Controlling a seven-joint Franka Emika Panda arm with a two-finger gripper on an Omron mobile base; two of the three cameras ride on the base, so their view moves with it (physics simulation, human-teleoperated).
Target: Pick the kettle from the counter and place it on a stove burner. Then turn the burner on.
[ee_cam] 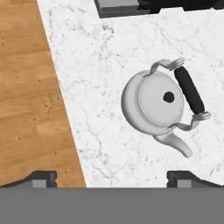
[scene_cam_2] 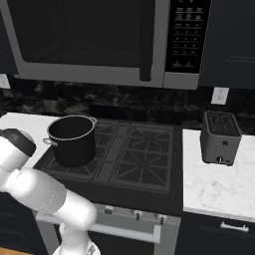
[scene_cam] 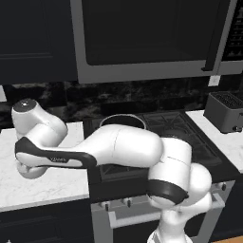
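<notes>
The kettle (ee_cam: 151, 105) stands upright on the marble counter (ee_cam: 92, 52), seen from straight above in the hand view. Its black handle (ee_cam: 189, 91) is folded toward the right of that view and its spout (ee_cam: 179, 145) points to the lower right. My gripper (ee_cam: 114, 178) hangs above it, open, with nothing between the fingertips (ee_cam: 41, 177); the kettle sits slightly right of the midline. My arm reaches left over the counter (scene_cam: 42, 187) and hides the kettle there. The stove burner (scene_cam_2: 144, 149) on the cooktop's right half is bare.
A large black pot (scene_cam_2: 73, 139) stands on the left grate. A grey toaster (scene_cam_2: 220, 137) sits on the white strip right of the stove. A microwave (scene_cam_2: 84, 40) hangs above the cooktop. The counter's edge drops to wood floor (ee_cam: 26, 87) left of the kettle.
</notes>
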